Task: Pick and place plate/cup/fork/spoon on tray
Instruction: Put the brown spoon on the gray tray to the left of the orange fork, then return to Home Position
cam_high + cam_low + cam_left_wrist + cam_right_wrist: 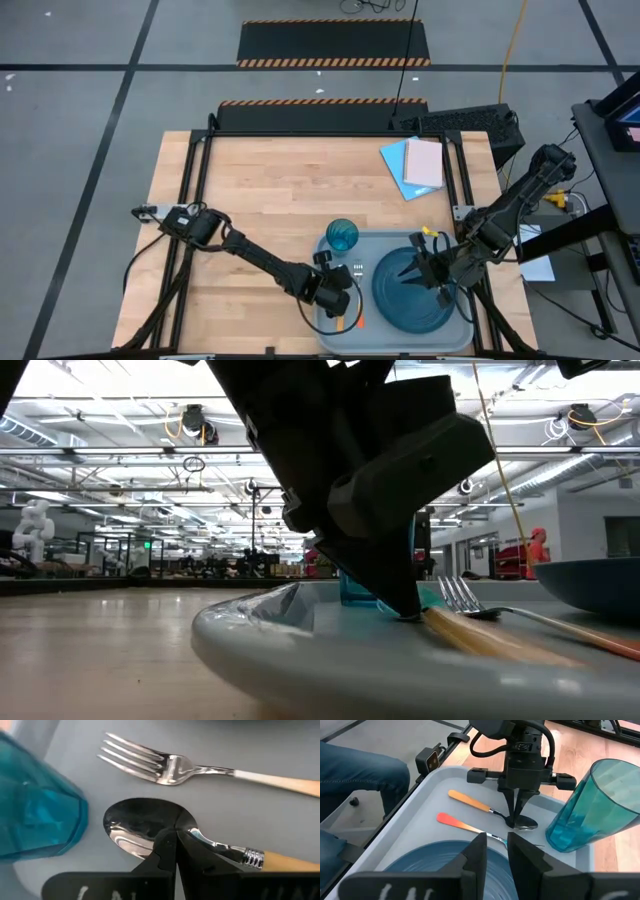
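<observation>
Silver and orange mark the piece under your left claw (pixel 516 817): the spoon (pixel 150 827) lies flat on the tray (pixel 335 335), and the claw slants down over it with its two dark fingers (pixel 167 852) pressed together, tips down at the neck where the bowl meets the handle. Your left claw's fingers show no gap and nothing is between them; they meet on top of the spoon's neck rather than around it.

Just beside the spoon, and roughly parallel to it, you have the fork (pixel 165 765), also flat on the tray, tines toward the cup (pixel 587 807). The cup stands upright on the tray near the spoon's bowl, apart from the claw.

Your right claw (pixel 496 851) hangs over the plate (pixel 415 290), its fingers parted by a narrow gap and holding nothing. The plate sits in the tray beside the cutlery, on the side away from your left arm.

Beyond the tray, the wooden counter (pixel 260 190) carries blue and pink sheets (pixel 415 165) near its far right corner, well apart from the work.
</observation>
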Controlling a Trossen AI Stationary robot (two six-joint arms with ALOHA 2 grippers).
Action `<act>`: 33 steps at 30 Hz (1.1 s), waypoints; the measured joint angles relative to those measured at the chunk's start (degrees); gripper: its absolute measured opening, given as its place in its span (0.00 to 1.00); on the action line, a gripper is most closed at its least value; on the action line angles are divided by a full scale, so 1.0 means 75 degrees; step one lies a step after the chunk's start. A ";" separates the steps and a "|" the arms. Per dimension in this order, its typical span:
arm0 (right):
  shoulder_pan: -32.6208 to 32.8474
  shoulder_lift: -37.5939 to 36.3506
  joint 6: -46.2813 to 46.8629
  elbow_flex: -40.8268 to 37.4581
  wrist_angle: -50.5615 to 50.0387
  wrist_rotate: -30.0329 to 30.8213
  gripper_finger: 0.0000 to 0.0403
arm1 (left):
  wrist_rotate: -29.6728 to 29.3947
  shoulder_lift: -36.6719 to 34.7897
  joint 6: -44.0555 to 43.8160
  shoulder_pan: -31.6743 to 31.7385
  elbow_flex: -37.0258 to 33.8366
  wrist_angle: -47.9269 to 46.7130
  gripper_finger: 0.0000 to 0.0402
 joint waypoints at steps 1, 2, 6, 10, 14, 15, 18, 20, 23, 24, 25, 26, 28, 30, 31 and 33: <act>0.0000 0.0000 0.0000 0.0000 0.0000 0.0000 0.17 | -0.0077 0.0000 -0.0072 -0.0003 0.0000 -0.0011 0.04; 0.0000 0.0000 0.0000 0.0000 -0.0003 0.0000 0.17 | -0.0100 0.0000 -0.0129 0.0000 0.0000 -0.0014 0.04; 0.0000 0.0000 0.0000 0.0000 -0.0006 -0.0002 0.17 | -0.0117 0.0000 -0.0291 0.0006 0.0000 -0.0131 0.04; 0.0000 0.0000 0.0000 0.0000 -0.0061 -0.0003 0.17 | -0.0299 0.0000 -0.0504 0.0003 0.0000 -0.0288 0.04; 0.0000 0.0000 0.0000 0.0000 -0.0061 -0.0003 0.17 | -0.0361 -0.0002 -0.0512 0.0003 0.0000 -0.0244 0.04; 0.0000 0.0000 0.0000 0.0000 -0.0059 -0.0003 0.17 | -0.0359 -0.0030 -0.0513 0.0001 0.0000 -0.0255 0.04; 0.0000 0.0000 0.0055 0.0000 -0.0060 -0.0003 0.17 | -0.0359 -0.0141 -0.0533 -0.0030 -0.0006 -0.0280 0.04; 0.0000 0.0000 0.0048 0.0000 -0.0058 -0.0003 0.17 | -0.0470 -0.0318 -0.0533 -0.0072 -0.0015 -0.0294 0.04; 0.0000 0.0003 0.0011 0.0000 -0.0059 -0.0003 0.17 | -0.0583 -0.0612 -0.0517 -0.0167 -0.0012 -0.0276 0.04; 0.0000 0.0003 0.0009 -0.0003 -0.0061 0.0000 0.17 | -0.0627 -0.0693 -0.0488 -0.0193 -0.0012 -0.0262 0.04; 0.0000 0.0003 0.0006 -0.0003 -0.0052 0.0000 0.17 | -0.0672 -0.0791 -0.0430 -0.0233 -0.0012 -0.0213 0.04; 0.0000 0.0003 0.0003 -0.0003 -0.0050 0.0003 0.17 | -0.0737 -0.0887 -0.0372 -0.0282 -0.0012 -0.0221 0.04; 0.0000 0.0003 0.0001 -0.0003 0.0029 0.0059 0.17 | -0.0869 -0.1070 -0.0207 -0.0372 -0.0012 -0.0135 0.04; 0.0000 0.0005 0.0004 -0.0003 0.0085 0.0411 0.16 | -0.1040 -0.1277 0.0046 -0.0486 -0.0012 -0.0036 0.04; 0.0000 0.0001 0.0043 -0.0003 0.0092 0.0623 0.15 | -0.1112 -0.1390 0.0197 -0.0542 -0.0012 0.0045 0.04; -0.0004 -0.0011 0.0209 -0.0003 0.0070 0.1009 0.11 | -0.1195 -0.1585 0.0588 -0.0633 -0.0012 0.0286 0.04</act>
